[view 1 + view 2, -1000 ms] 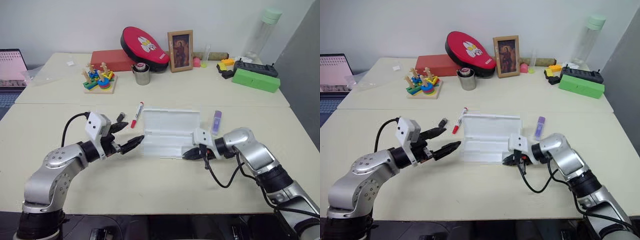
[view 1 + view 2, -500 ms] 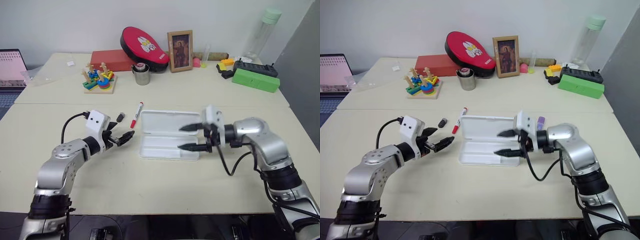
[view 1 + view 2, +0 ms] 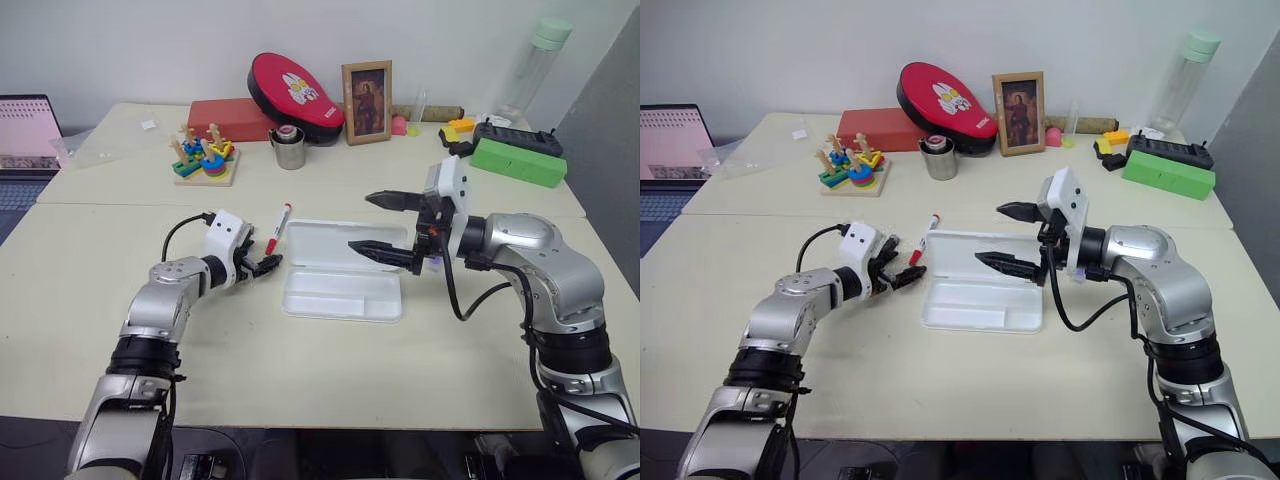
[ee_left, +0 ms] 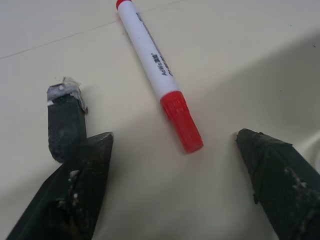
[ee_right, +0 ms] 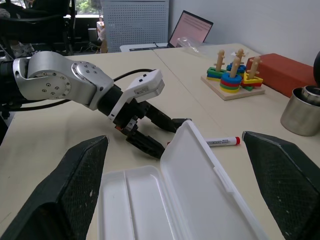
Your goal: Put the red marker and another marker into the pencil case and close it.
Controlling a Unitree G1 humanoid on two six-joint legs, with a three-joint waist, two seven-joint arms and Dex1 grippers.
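Left eye view: a cream table [image 3: 330, 385] against a white wall; one open case [image 3: 342, 276], one red marker [image 3: 277, 227] at ten o'clock of it. Both the left gripper [image 3: 262, 265] and right gripper [image 3: 372, 224] have wide, empty jaws.

Cream table [image 3: 330, 375] against a plain white wall [image 3: 150, 45], laptop [image 3: 25, 130] at its left edge.

Red marker [image 3: 277, 229]: slim white barrel with red cap and red end, lying flat on the table's middle, cap toward the near edge, just beside the case's left end. Pencil case [image 3: 342, 283]: white, flat, rounded corners, open; tray flat, lid raised along the far side. Lilac marker: barely visible beyond the case's right end.
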